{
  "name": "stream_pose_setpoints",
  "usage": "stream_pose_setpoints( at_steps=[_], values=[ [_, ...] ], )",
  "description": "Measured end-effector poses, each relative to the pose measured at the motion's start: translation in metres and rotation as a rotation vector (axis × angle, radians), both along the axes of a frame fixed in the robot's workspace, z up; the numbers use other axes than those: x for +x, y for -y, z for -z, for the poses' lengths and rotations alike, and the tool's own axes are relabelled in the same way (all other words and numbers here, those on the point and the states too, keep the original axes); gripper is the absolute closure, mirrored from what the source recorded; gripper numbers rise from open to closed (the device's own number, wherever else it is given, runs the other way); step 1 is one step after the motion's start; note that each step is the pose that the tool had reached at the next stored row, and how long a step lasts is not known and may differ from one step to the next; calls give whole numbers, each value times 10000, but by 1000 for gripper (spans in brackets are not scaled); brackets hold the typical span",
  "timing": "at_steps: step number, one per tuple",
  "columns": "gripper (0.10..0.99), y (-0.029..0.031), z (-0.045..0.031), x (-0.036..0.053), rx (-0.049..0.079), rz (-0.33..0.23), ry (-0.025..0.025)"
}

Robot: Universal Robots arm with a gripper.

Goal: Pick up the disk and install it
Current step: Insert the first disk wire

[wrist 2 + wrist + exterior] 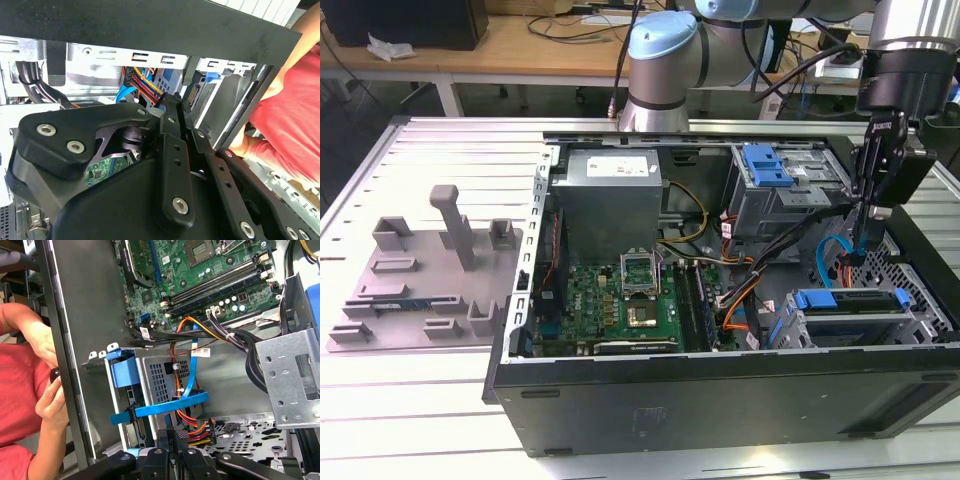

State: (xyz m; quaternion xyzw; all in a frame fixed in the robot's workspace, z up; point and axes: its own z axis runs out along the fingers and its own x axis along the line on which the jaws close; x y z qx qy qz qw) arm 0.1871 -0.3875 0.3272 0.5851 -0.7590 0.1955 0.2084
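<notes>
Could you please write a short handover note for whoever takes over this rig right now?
Tool: lowered inside the computer case, tip just above the drive cage at the exterior view's right. What it grips cannot be told.
Disk: lies along the top of that cage between its blue rails, apart from the tool.
Done: the disk appears to be placed in the cage.
Left: full seating cannot be confirmed from these views.
Note: a person's hand is at the outside of the case wall in the first wrist view.
</notes>
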Motion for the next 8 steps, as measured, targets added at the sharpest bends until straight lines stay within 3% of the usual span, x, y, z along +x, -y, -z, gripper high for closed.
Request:
stream_pose_setpoints(
  at_steps=[5, 8],
  values=[
    [922, 3, -5, -8, 12, -4, 4],
    [922, 19, -42, -17, 33, -51, 42]
  ],
)
